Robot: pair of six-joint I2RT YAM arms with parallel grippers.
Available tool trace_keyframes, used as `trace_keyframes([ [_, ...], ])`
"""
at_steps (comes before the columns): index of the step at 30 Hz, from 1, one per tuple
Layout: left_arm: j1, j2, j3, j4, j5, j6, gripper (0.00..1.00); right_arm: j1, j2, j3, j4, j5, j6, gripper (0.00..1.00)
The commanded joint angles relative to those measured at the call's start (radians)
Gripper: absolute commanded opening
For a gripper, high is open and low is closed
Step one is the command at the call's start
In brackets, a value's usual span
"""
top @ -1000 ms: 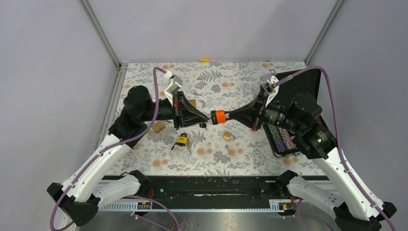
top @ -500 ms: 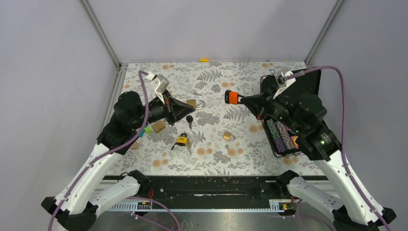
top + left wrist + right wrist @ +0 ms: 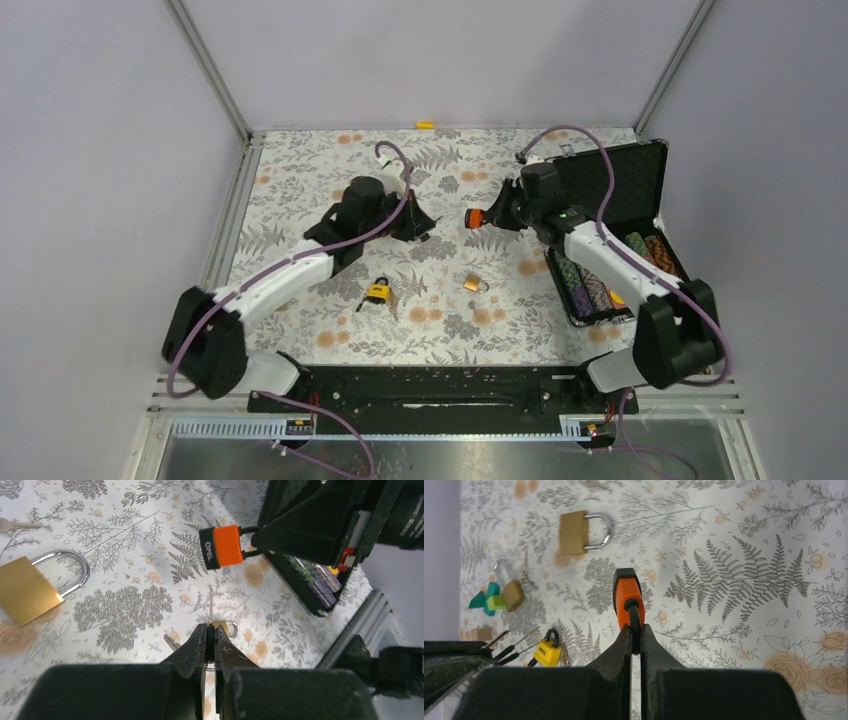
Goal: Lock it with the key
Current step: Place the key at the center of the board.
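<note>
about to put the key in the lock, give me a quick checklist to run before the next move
1. Grip on the lock: ok, the right tool pinches the orange padlock by its shackle.
2. Grip on the key: ok, the left tool is shut on the key, blade sticking out.
3. Blade lined up with the keyhole: cannot tell, no keyhole shows.
4. Key tip at the lock: not ok, there is a gap between them.
5. Gap free of other things: ok, the brass padlock lies off to the side.
</note>
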Motion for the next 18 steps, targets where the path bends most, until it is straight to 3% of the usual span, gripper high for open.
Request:
trace_keyframes([
  [1,-0.045,0.193,0.146,0.183,-0.102,-0.023,0.00,-0.047,0.107,0.004,0.170,-0.069,0.097,0.00],
  [7,-0.106,0.514,0.390,0.203,-0.184,0.062,0.01,-0.066,0.261,-0.010,0.159,-0.108,0.132,0.00],
  [11,-0.119,0.684,0.547,0.165,-0.145,0.094,0.01,-0.067,0.313,-0.054,0.217,-0.168,0.180,0.00],
  [18,-0.117,0.779,0.554,0.157,-0.194,0.046,0.02,-0.080,0.361,-0.090,0.242,-0.105,0.279,0.00],
])
